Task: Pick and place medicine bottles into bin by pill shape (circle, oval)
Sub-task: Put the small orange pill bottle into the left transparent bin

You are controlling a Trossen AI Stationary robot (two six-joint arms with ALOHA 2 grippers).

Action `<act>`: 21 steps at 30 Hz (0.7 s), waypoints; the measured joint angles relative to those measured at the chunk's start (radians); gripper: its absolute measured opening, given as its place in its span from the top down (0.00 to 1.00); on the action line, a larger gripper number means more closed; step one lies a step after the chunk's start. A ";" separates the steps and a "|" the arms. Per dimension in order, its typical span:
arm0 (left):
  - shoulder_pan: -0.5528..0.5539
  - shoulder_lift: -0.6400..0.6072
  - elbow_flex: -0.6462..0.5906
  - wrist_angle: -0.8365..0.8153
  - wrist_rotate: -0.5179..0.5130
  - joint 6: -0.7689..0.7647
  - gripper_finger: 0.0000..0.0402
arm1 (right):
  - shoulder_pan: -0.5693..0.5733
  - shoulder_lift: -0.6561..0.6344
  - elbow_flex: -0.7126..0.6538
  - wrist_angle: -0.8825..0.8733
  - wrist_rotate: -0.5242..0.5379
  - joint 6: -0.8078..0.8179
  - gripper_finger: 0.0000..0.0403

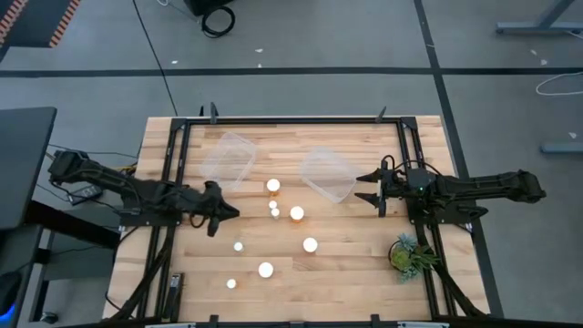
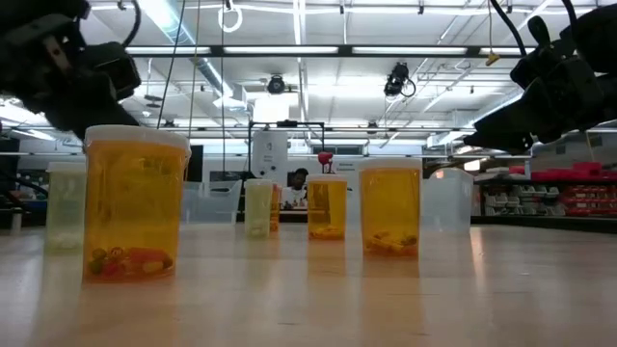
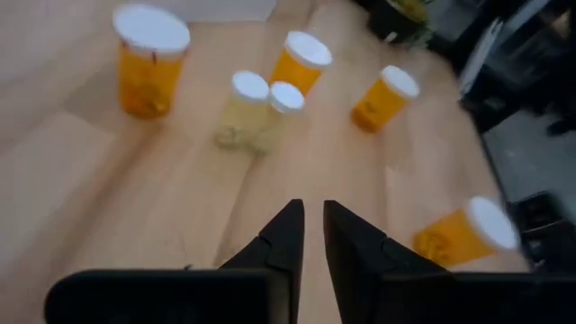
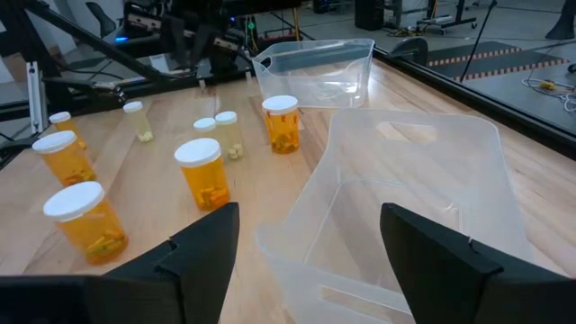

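Several orange pill bottles with white caps stand upright on the wooden table [image 1: 182, 264], spread around its middle [image 1: 297, 213]; the low view shows them too [image 2: 135, 207]. My left gripper [image 1: 228, 214] hovers left of the bottles with its fingers [image 3: 312, 225] close together and empty. The bottles [image 3: 301, 61] stand ahead of it. My right gripper [image 1: 367, 187] is open and empty at the right side of the right clear bin [image 1: 328, 175]. Its fingers [image 4: 310, 225] are spread wide over that bin's near wall [image 4: 405, 207].
A second clear bin [image 1: 228, 159] lies at the far left of the bottles and also shows in the right wrist view [image 4: 315, 63]. A small green potted plant [image 1: 410, 255] stands at the near right. A dark frame [image 1: 291, 119] rims the table.
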 joint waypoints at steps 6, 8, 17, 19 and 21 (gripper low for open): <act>0.089 0.141 0.196 -0.242 0.042 0.141 0.81 | 0.000 0.000 0.000 0.000 0.000 0.000 0.32; 0.108 0.185 0.259 -0.315 0.100 0.163 0.79 | 0.000 0.000 0.000 0.000 0.000 0.000 0.32; 0.069 0.363 0.509 -0.636 0.299 0.168 0.68 | 0.000 0.000 0.000 0.000 0.000 0.000 0.32; 0.044 0.396 0.554 -0.712 0.318 0.136 0.66 | 0.000 0.000 0.000 0.000 0.000 0.000 0.32; 0.011 0.425 0.589 -0.759 0.317 0.075 0.64 | 0.000 0.000 0.000 0.000 0.000 0.000 0.32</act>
